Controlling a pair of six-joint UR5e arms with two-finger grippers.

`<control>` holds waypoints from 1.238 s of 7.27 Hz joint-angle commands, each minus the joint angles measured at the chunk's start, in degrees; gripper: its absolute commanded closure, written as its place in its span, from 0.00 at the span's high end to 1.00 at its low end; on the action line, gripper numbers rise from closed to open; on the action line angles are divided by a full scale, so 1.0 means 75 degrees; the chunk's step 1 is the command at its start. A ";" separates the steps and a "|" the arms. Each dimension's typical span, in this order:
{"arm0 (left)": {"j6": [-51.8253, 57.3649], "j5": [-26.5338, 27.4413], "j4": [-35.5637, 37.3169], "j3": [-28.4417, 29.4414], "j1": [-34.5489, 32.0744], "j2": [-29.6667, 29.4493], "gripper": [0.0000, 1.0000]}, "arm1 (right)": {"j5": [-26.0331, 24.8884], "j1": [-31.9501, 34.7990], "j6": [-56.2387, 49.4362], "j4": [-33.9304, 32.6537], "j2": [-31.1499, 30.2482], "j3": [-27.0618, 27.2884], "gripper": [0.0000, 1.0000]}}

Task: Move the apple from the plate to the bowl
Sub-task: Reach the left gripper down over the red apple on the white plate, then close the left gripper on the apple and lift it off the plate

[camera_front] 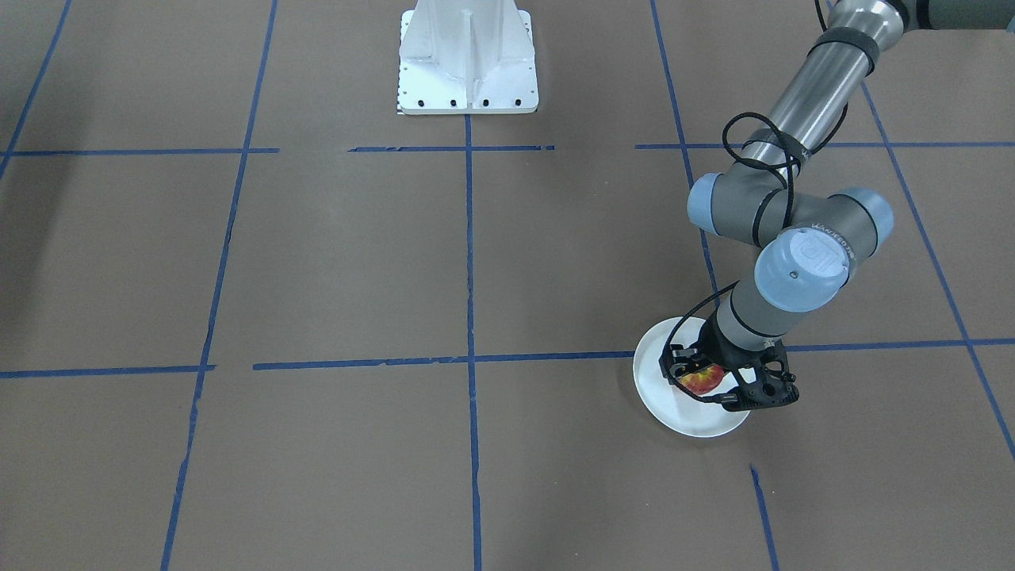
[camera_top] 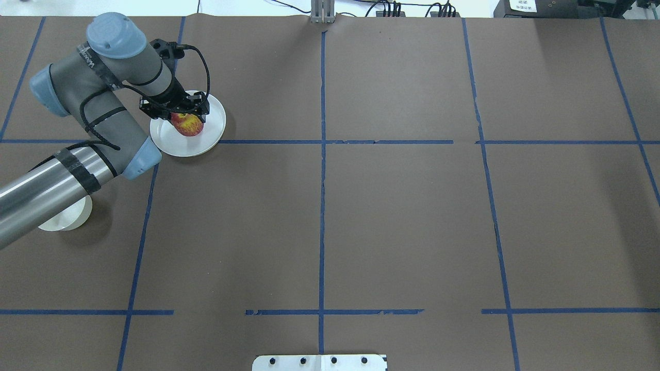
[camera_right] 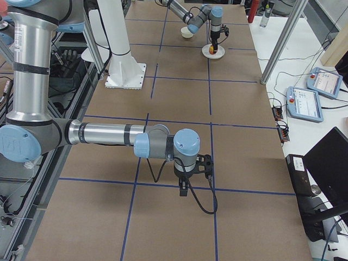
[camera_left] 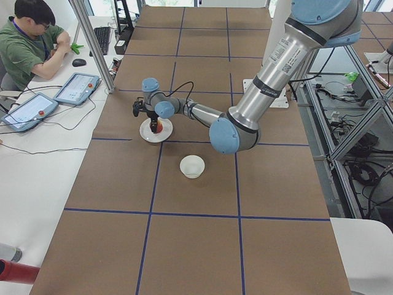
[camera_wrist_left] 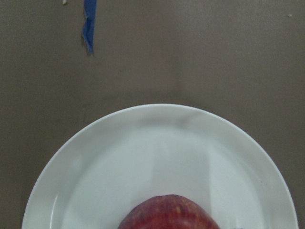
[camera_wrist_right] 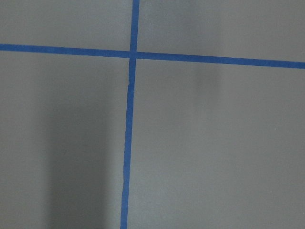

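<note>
The red and yellow apple (camera_front: 702,380) lies on the white plate (camera_front: 698,419) at the table's far left in the overhead view, where the apple (camera_top: 188,124) and plate (camera_top: 178,145) both show. My left gripper (camera_front: 718,385) is down over the plate, jaws spread, one finger on each side of the apple. The left wrist view shows the apple's top (camera_wrist_left: 169,213) on the plate (camera_wrist_left: 143,152). The cream bowl (camera_left: 192,166) stands apart from the plate, half hidden under my left arm in the overhead view (camera_top: 67,220). My right gripper (camera_right: 184,188) hangs over bare table; it is open.
The white robot pedestal (camera_front: 468,59) stands at the table's edge. Blue tape lines (camera_top: 322,141) cross the brown table. An operator (camera_left: 34,43) sits at a side desk with teach pendants (camera_left: 77,88).
</note>
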 commanded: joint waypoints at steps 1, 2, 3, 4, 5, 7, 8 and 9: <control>0.0040 -0.0056 0.0196 -0.0437 -0.0376 0.0042 0.44 | -0.0003 0.0000 0.0000 0.0000 0.0000 0.0000 1.00; 0.0168 -0.0092 0.0731 -0.1276 -0.0786 0.0460 0.45 | 0.0009 0.0000 0.0000 0.0000 0.0000 0.0000 1.00; 0.0773 -0.0104 0.1375 -0.2085 -0.1126 0.0778 0.46 | -0.0003 0.0000 0.0000 0.0000 0.0000 0.0000 1.00; 0.1371 -0.0104 0.1973 -0.2870 -0.1292 0.1222 0.46 | -0.0003 0.0000 0.0000 0.0000 0.0000 0.0000 1.00; 0.1945 -0.0104 0.2223 -0.3702 -0.1421 0.1887 0.47 | -0.0003 0.0000 0.0000 0.0000 0.0000 0.0000 1.00; 0.3129 -0.0174 0.2132 -0.4948 -0.1587 0.3562 0.51 | -0.0003 0.0000 0.0000 0.0000 0.0000 0.0000 1.00; 0.3366 -0.0186 0.1899 -0.5312 -0.1622 0.4266 0.49 | -0.0003 0.0000 0.0000 0.0000 0.0000 0.0000 1.00; 0.3299 -0.0186 0.1143 -0.5490 -0.1622 0.5050 0.48 | -0.0003 0.0000 0.0000 0.0000 0.0000 0.0000 1.00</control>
